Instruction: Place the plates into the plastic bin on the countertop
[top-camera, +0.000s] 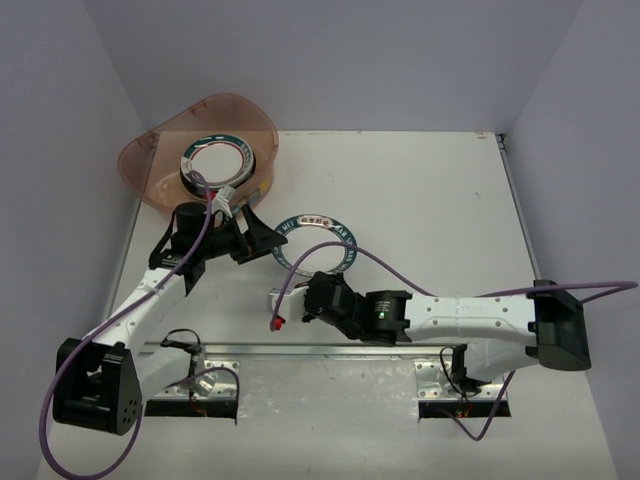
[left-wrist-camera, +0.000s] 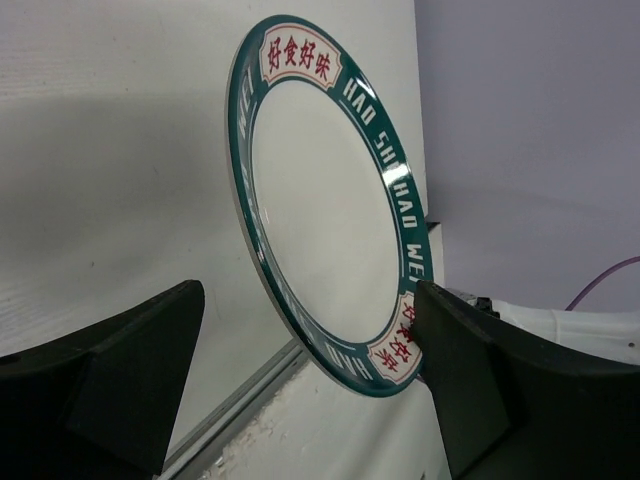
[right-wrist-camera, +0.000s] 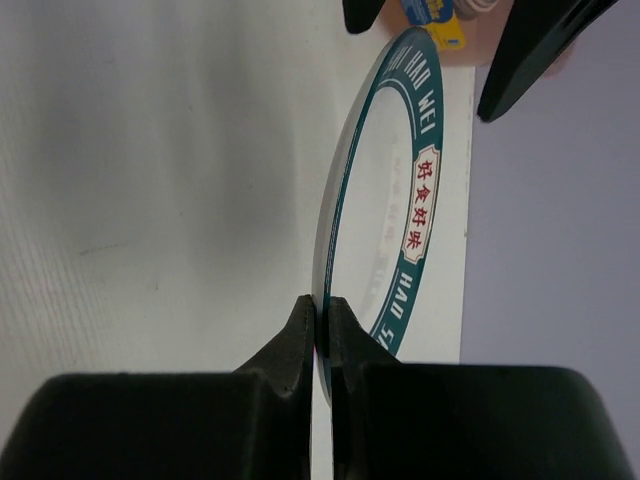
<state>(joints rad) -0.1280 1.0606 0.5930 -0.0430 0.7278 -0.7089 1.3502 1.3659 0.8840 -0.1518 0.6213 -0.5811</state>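
A teal-lettered plate (top-camera: 320, 221) is held tilted above the white countertop (top-camera: 430, 200). My right gripper (top-camera: 313, 278) is shut on its near rim, and the right wrist view shows both pads (right-wrist-camera: 300, 330) pinching the plate (right-wrist-camera: 385, 200) edge-on. My left gripper (top-camera: 268, 235) is open at the plate's left edge. In the left wrist view the plate (left-wrist-camera: 330, 210) stands between its jaws, with the right finger (left-wrist-camera: 450, 360) at the rim and a wide gap to the left finger. The pinkish plastic bin (top-camera: 150, 160) at the back left holds stacked plates (top-camera: 217, 160).
A metal rail (top-camera: 330, 350) runs along the countertop's front edge by the arm bases. Purple cables loop over both arms, and one crosses the held plate. Grey walls close in the left, back and right sides.
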